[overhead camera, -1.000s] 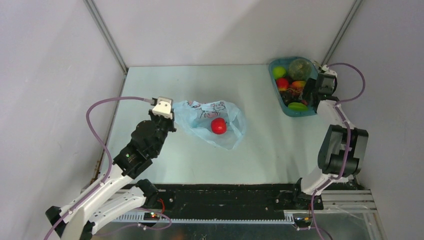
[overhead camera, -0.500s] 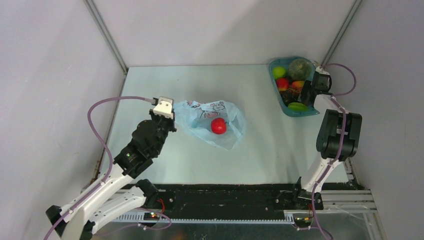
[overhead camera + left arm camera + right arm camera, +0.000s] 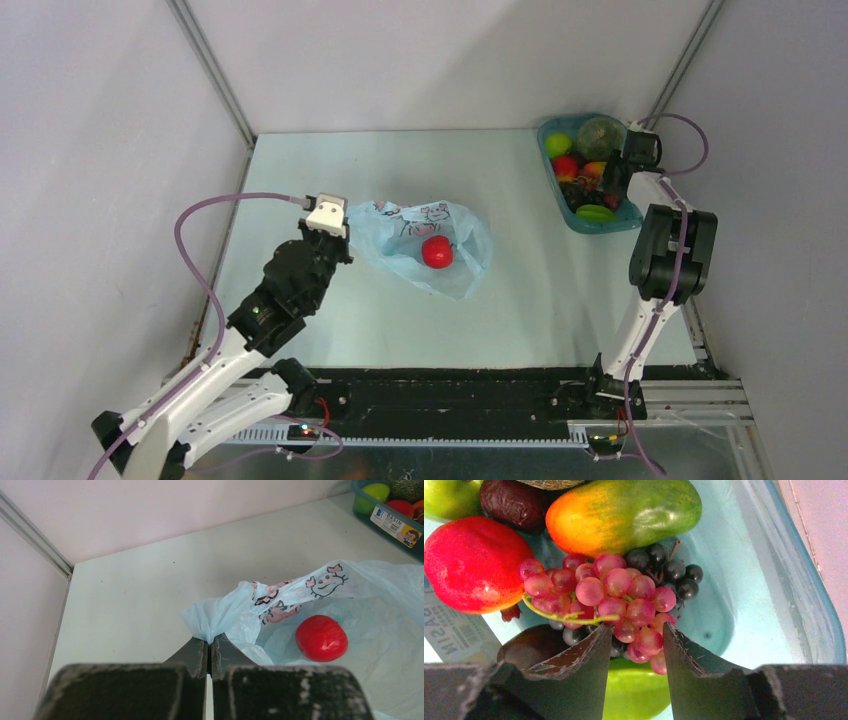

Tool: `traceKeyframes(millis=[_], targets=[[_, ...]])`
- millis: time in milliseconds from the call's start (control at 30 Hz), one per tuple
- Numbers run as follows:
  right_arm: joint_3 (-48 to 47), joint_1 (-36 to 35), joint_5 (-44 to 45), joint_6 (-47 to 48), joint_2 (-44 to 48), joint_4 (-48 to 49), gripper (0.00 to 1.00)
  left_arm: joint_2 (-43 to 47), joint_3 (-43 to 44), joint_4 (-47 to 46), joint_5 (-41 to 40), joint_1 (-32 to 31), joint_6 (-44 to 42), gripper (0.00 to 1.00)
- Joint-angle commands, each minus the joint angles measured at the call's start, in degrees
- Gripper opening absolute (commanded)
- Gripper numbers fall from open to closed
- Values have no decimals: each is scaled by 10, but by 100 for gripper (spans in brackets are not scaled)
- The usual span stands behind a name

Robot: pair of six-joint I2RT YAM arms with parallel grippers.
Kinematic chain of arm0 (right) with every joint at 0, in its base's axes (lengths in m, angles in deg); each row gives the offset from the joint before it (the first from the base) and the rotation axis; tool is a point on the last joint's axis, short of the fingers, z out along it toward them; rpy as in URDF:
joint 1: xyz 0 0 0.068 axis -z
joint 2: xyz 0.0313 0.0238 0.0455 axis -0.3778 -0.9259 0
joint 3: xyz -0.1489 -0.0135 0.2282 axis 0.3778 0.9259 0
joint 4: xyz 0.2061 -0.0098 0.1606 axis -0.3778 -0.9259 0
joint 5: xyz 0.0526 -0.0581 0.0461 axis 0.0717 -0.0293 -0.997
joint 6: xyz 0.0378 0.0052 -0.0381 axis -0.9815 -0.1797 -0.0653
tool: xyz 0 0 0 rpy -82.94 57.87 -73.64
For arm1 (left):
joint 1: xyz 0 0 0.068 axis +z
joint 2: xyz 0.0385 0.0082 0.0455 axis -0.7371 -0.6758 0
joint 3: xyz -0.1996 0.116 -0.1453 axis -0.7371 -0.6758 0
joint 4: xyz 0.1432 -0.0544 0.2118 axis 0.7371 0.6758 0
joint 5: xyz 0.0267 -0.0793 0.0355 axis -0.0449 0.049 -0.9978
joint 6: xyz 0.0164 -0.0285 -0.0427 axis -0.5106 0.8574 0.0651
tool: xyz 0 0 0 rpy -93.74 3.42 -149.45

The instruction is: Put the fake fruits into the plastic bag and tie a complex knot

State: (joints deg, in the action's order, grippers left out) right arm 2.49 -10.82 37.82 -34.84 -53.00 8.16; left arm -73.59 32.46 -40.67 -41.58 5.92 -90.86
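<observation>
The light-blue plastic bag (image 3: 462,268) lies open at mid-table with a red fruit (image 3: 436,252) inside; both show in the left wrist view, bag (image 3: 390,645) and fruit (image 3: 321,638). My left gripper (image 3: 210,641) is shut on the bag's bunched left edge. My right gripper (image 3: 638,632) is open inside the teal tray (image 3: 774,580), its fingers either side of the lower end of a pink and dark grape bunch (image 3: 619,592). Around the bunch lie a red fruit (image 3: 471,565), an orange-green fruit (image 3: 624,512) and a lime green fruit (image 3: 634,690). No knot shows.
The teal tray (image 3: 568,212) stands at the back right corner against the right wall, holding several fruits. White walls and metal posts close in the table on three sides. The right arm's elbow (image 3: 672,255) stands high beside the tray.
The right wrist has moved towards the back of the tray and the arm's elbow has come down. The left arm, the bag and the red fruit have not moved.
</observation>
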Motion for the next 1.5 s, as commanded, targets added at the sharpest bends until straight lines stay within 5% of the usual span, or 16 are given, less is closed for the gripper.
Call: traceKeyframes(millis=[0, 233, 467, 800, 1033, 1467], targets=[[-65, 1, 9, 5, -40, -49, 45, 9, 0, -22, -12, 1, -11, 0], [-111, -7, 44, 1, -69, -104, 34, 16, 0, -22, -17, 2, -13, 0], [-87, -8, 66, -3, -43, -94, 0, 19, 1, -22, -18, 2, -13, 0], [-43, -12, 84, -9, 83, -53, 0, 22, 1, -21, -18, 2, -13, 0], [29, -16, 19, -20, 203, 29, 0, 26, 1, -20, -16, 2, -14, 0], [51, -70, -64, -18, 364, 14, 0, 31, 1, -22, -11, 2, -11, 0]])
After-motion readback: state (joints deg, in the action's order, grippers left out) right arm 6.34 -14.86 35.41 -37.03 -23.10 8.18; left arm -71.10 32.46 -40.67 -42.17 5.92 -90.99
